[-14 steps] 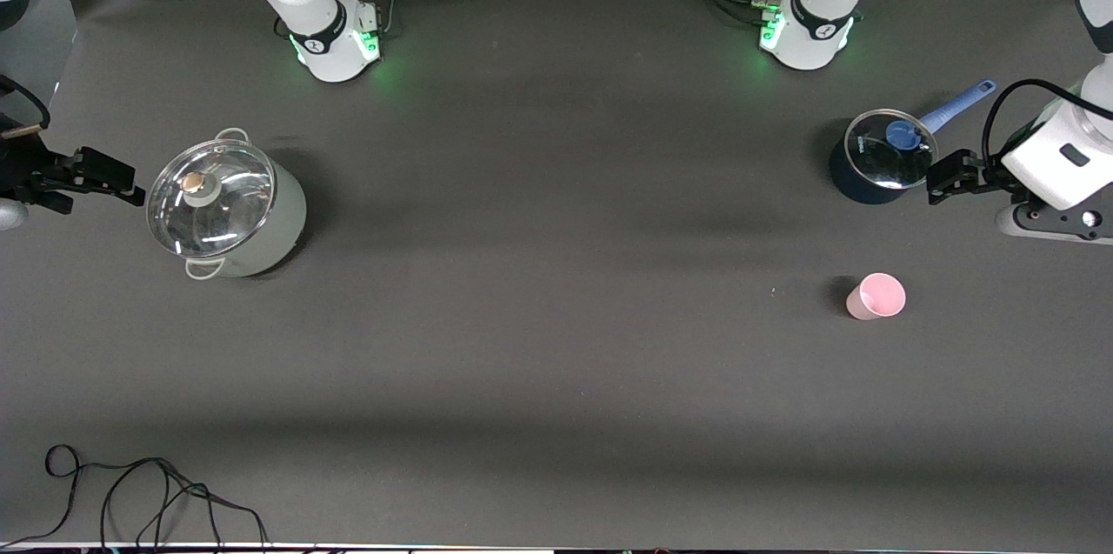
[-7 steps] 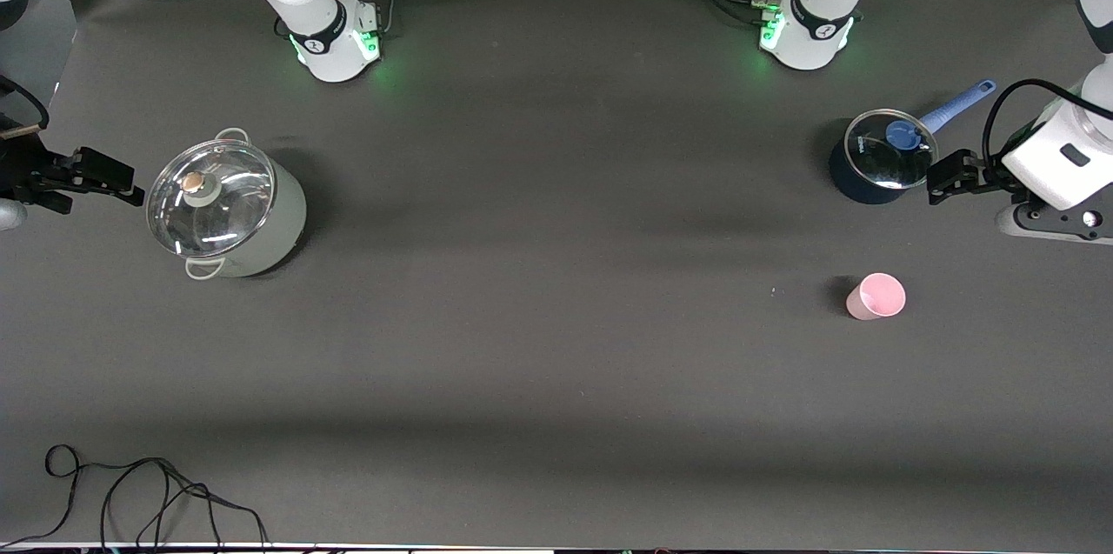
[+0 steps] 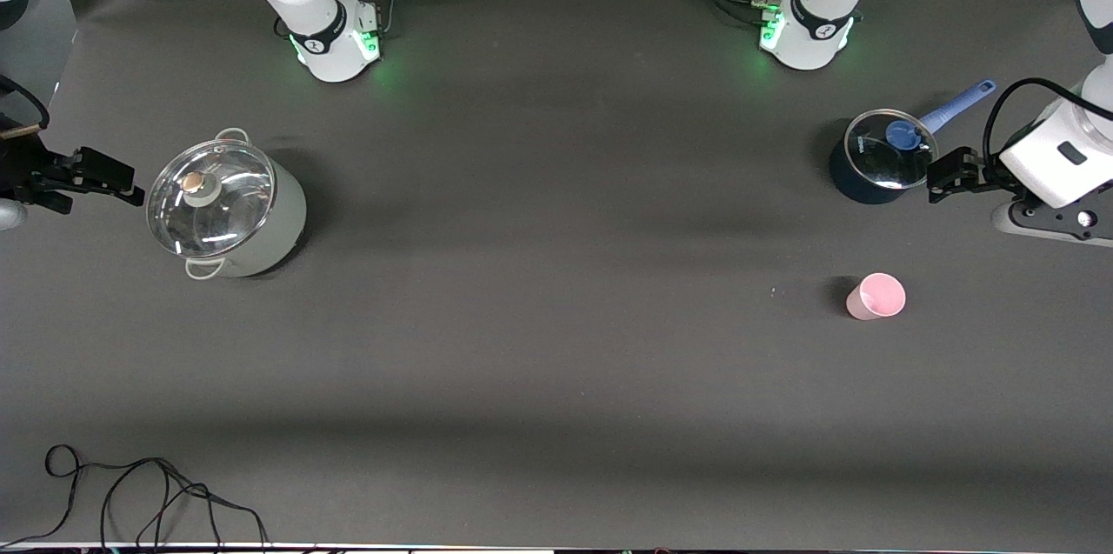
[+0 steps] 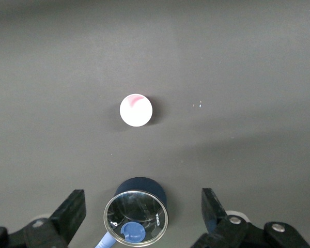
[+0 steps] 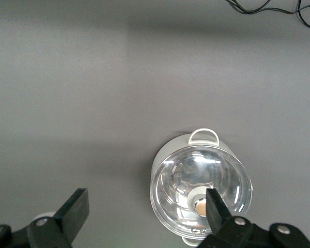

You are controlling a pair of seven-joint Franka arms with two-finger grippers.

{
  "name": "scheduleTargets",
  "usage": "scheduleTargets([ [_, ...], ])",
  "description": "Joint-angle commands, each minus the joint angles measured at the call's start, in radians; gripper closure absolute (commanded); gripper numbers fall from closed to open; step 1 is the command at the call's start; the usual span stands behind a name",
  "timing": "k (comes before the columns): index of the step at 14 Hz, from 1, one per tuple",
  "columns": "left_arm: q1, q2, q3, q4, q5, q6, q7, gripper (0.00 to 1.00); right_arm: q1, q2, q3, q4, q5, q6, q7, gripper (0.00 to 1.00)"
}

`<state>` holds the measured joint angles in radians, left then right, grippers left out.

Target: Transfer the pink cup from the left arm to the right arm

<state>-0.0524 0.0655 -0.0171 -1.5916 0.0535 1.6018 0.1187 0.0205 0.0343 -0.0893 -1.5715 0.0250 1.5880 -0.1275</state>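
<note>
Dark matting carries your pink cup point(image 3: 876, 296) upright toward the left arm's end, nearer the camera than the blue saucepan point(image 3: 878, 157) under your spread left gripper point(image 3: 949, 176); the right gripper point(image 3: 96, 178), spread too, waits well apart.

A pale pink cup point(image 3: 876, 296) sits on a dark grey table point(image 3: 556, 276) — near a navy saucepan point(image 3: 869, 167) with blue handle; a pale green-grey pot point(image 3: 228, 206) gleams under glass.

Matt dark grey cloth bench point(image 3: 556, 345), smooth matt pink plastic cup point(image 3: 876, 297), glossy glass lids on pale pot point(image 3: 228, 204) and dark blue saucepan point(image 3: 878, 161)
</note>
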Motion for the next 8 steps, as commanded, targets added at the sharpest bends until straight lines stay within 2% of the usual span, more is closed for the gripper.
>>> scheduleTargets([
  [1, 0.005, -0.009, 0.009, -0.005, -0.003, -0.011, 0.062, 0.02, 0.009, -0.013, -0.001, -0.004, -0.003, -0.002, 0.020, 0.00],
  [2, 0.020, -0.009, 0.009, -0.007, -0.004, -0.011, 0.120, 0.04, 0.009, -0.013, -0.001, -0.004, -0.003, -0.002, 0.020, 0.00],
  [8, 0.092, -0.015, 0.009, 0.008, -0.006, -0.023, 0.470, 0.02, 0.009, -0.013, -0.001, -0.002, -0.003, -0.002, 0.020, 0.00],
])
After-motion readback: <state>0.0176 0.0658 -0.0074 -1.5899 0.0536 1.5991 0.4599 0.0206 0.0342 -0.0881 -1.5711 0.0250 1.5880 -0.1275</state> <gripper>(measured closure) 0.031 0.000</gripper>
